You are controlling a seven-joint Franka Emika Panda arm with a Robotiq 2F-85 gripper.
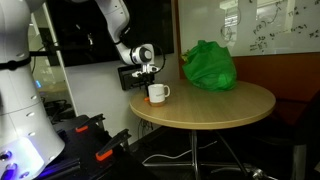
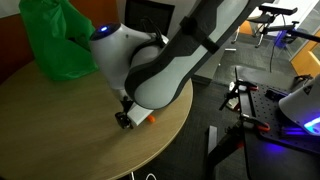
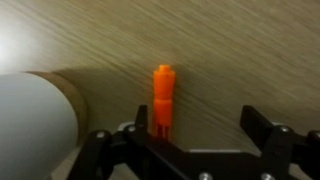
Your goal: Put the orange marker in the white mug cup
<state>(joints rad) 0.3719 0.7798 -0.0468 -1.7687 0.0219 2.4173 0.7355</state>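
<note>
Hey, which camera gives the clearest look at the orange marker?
The wrist view: the orange marker sits mid-frame, sharp against the wooden table. In an exterior view only a speck of it shows beneath the arm; in an exterior view showing the white mug cup, only a bit of the marker shows by the mug's base.

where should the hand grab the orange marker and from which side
Grip the orange marker across its slim barrel, near the middle, coming straight down from above. It seems to lie flat on the wooden table with its length running between the open hand's fingers, so they would close on its long sides. The white mug sits close beside it, so keep that finger clear.
</note>
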